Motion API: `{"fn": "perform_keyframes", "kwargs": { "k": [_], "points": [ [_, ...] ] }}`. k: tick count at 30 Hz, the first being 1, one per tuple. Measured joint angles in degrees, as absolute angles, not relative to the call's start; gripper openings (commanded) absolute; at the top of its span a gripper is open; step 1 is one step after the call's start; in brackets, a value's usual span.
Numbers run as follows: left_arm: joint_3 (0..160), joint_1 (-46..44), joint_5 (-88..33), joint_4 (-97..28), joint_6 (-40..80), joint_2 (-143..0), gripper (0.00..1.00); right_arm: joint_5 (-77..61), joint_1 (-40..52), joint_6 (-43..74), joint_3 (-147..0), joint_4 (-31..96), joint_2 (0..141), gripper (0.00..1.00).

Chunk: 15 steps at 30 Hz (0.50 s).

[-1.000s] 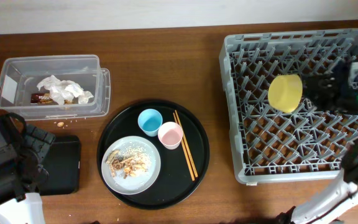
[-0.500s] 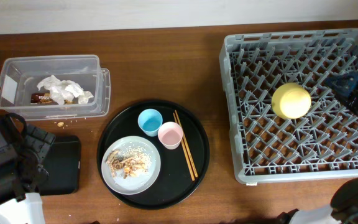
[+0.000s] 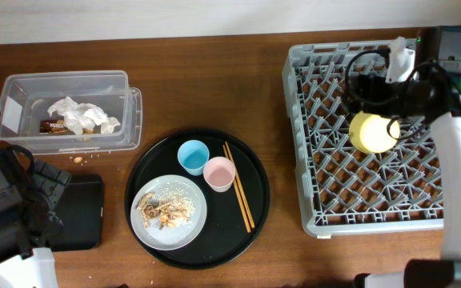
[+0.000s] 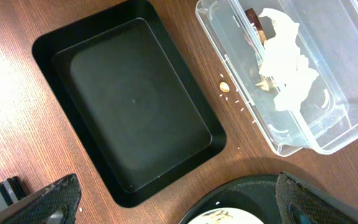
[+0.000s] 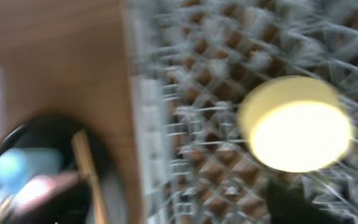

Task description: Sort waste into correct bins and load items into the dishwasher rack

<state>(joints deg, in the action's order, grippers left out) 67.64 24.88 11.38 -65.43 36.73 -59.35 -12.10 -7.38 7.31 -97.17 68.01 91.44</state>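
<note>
Yellow bowl (image 3: 374, 132) | hung tilted in right gripper (image 3: 368, 90) a second ago, afterwards lay upside down on dishwasher rack (image 3: 293, 144) pegs, released | right jaws: could not tell (view blurred) | left gripper (image 4: 176, 186) spread, idle | bowl loaded, cups remained

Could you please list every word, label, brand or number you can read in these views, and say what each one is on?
No text can be read in any view.
White label on the clear tub: no print legible at this size.
Snack wrapper inside the tub: any print is too small to read.
Right wrist view: too blurred to show any text.
</note>
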Motion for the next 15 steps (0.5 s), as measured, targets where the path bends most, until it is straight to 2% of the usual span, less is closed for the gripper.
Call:
{"fn": "perform_keyframes", "kwargs": {
  "k": [1, 8, 15],
  "points": [
    [67.6, 24.9, 11.4, -65.4, 36.7, -59.4, 0.99, -8.9, -7.6, 9.1, -97.2, 68.0, 93.1, 0.04],
    [67.6, 24.9, 11.4, -65.4, 36.7, -59.4, 0.99, -0.6, -9.8, 13.6, -97.2, 65.6, 105.9, 0.04],
    [67.6, 24.9, 11.4, -65.4, 36.7, -59.4, 0.99, 2.2, -9.8, 15.3, -97.2, 66.3, 111.2, 0.04]
  ]
}}
